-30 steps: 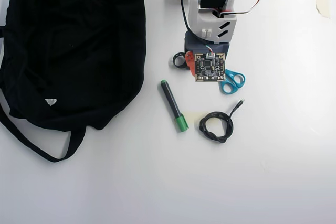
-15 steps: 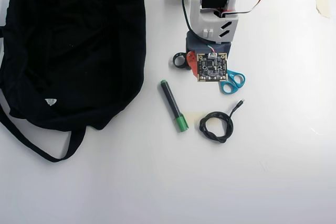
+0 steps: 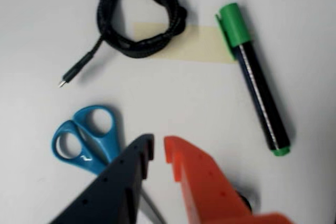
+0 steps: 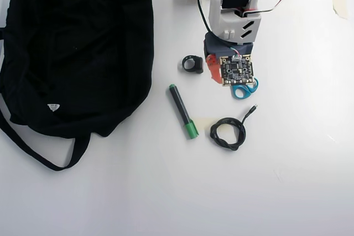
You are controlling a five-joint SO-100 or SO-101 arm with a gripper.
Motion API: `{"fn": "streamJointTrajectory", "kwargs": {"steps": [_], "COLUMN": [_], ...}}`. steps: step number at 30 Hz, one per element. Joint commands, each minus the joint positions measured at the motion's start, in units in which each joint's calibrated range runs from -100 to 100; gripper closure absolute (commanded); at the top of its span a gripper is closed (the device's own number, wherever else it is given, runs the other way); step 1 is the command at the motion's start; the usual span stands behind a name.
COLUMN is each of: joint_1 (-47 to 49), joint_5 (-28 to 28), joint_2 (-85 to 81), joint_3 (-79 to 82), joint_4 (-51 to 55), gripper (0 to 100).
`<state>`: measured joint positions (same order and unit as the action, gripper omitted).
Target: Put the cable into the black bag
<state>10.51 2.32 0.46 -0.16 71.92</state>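
1. Gripper (image 3: 158,148): nearest item in the wrist view. Black finger and orange finger nearly together, a thin gap between their tips, nothing held. You would have to spread them before any grasp; descend as they stand and they will likely push the cord along the table instead of taking it.

2. Scissors (image 3: 84,139): blue handles just beside the black finger, blades hidden under it. Your likeliest snag: a low forward sweep could catch a handle loop and drag the scissors into the coil.

3. Black ring piece (image 4: 192,63): just beside the arm in the overhead view. Do not mistake it for the target.

4. Marker (image 3: 254,79): green cap, black barrel, lying near the coil. An off-centre approach may nudge or roll it.

5. Cable (image 3: 137,17): small black coil on the white table, resting over a strip of pale tape (image 3: 181,42), tail and plug trailing toward the scissors. Grip one strand only and the coil may unwind and dangle.

6. Black bag (image 4: 77,48): well apart from the cable, straps spread, lying flat; its wide opening faces up. A release near the rim could land the cable on the fabric, not inside.
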Motion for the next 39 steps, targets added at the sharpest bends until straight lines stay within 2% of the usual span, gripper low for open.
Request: {"fn": "streamJointTrajectory", "kwargs": {"steps": [1,12,20,27,39], "joint_1": [1.5,3.4,3.9,4.1,3.9], "joint_5": [0.6,0.9,0.9,0.9,0.9], "joint_2": [1.0,6.3,13.3,18.9,28.3], "joint_3": [-2.5,-6.6,-16.4,-22.2,-32.5], "joint_4": [0.4,0.5,6.3,8.4,9.8], "gripper": [97,97,97,89,88]}}
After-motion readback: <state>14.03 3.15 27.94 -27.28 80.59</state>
